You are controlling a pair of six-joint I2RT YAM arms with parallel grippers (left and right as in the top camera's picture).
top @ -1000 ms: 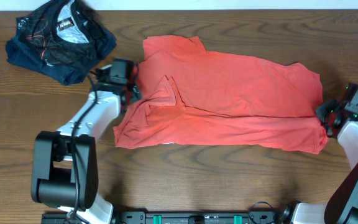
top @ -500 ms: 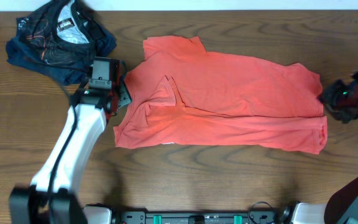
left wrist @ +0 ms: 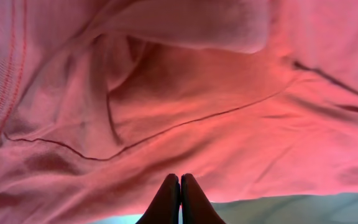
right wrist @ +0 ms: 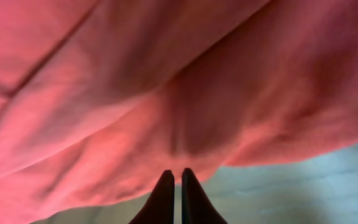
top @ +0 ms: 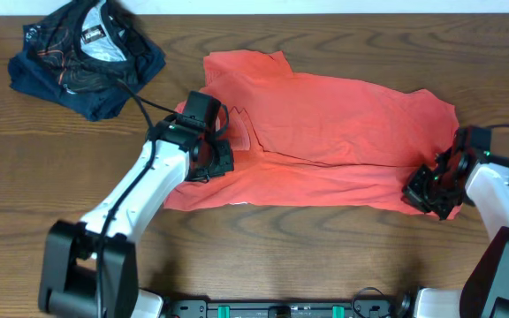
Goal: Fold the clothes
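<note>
Apparently the grasping step: left gripper point(top: 216, 164) and right gripper point(top: 424, 193) are sitting pinched shut at opposite ends of the coral-red cotton T-shirt point(top: 325, 132), which is lying spread on the wooden table point(top: 325, 256); whether fabric is caught, unclear. Next move is calling for lifting both ends together.

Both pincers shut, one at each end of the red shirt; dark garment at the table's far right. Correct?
No: the dark garment lies at the far left, as the overhead view shows. The rest stands: left pincer and right pincer are shut, one at each end of the shirt.
</note>
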